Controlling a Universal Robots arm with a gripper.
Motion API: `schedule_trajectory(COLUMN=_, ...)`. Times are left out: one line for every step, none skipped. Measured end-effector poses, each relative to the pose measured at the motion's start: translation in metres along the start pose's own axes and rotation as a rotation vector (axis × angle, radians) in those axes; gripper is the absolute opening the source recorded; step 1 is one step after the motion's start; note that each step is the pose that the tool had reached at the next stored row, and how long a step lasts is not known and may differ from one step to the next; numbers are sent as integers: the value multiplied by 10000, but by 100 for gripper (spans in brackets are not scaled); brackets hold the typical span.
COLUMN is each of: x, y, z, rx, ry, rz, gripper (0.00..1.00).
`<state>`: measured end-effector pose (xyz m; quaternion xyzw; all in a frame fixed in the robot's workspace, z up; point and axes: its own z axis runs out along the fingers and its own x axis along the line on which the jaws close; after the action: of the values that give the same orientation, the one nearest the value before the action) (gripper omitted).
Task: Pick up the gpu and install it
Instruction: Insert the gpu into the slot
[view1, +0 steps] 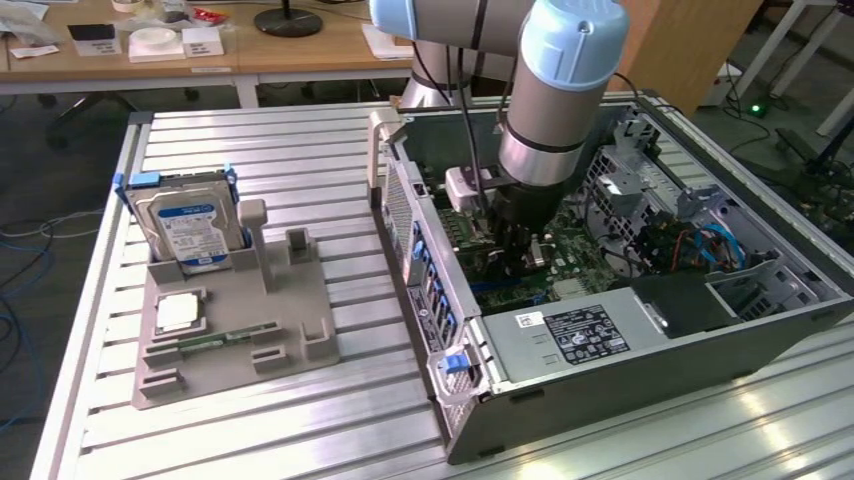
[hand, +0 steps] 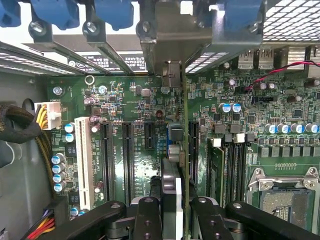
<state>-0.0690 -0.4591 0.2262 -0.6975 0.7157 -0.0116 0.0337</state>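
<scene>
**Down inside the open case, card held on edge**

Right of centre in the exterior view, the arm reaches into the computer case (view1: 747, 310), its walls close around the wrist. On the wrist view, the gpu (hand: 176, 200) stands on edge at lower centre: a thin green board with a dark cooler on one face, its silver bracket (hand: 172, 37) reaching up to the rear slot openings. The gripper (hand: 177, 212) is clamped on the gpu, black fingers (hand: 149, 220) pressing both faces, above the motherboard (hand: 135, 150) slots. A hard drive (view1: 187, 225) sits in the grey holder (view1: 234, 330) at left.
</scene>
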Motion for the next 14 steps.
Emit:
schedule_trajectory(x=0, y=-1, z=-3, rx=0, ry=0, rz=0, gripper=28)
schedule_trajectory(x=0, y=0, z=-3, rx=1, ry=-2, rz=0, gripper=28)
schedule_trajectory(x=0, y=0, z=-4, rx=1, ry=-1, rz=0, gripper=28)
schedule_trajectory(x=0, y=0, z=-6, rx=-1, ry=2, rz=0, gripper=28)
schedule_trajectory(x=0, y=0, z=-6, rx=-1, ry=2, rz=0, gripper=28)
schedule_trajectory(x=0, y=0, z=-6, rx=-1, ry=2, rz=0, gripper=28)
schedule_trajectory(x=0, y=0, z=-6, rx=-1, ry=2, rz=0, gripper=28)
schedule_trajectory(x=0, y=0, z=-6, rx=-1, ry=2, rz=0, gripper=28)
schedule_trajectory(x=1, y=0, z=-6, rx=-1, ry=2, rz=0, gripper=28)
schedule_trajectory(x=4, y=0, z=-7, rx=-1, ry=3, rz=1, gripper=28)
schedule_trajectory(x=6, y=1, z=-7, rx=-2, ry=3, rz=2, gripper=28)
schedule_trajectory(x=8, y=0, z=-6, rx=-1, ry=2, rz=3, gripper=28)
schedule_trajectory(x=9, y=0, z=-5, rx=-1, ry=1, rz=4, gripper=28)
schedule_trajectory(x=9, y=-1, z=-5, rx=-1, ry=2, rz=4, gripper=28)
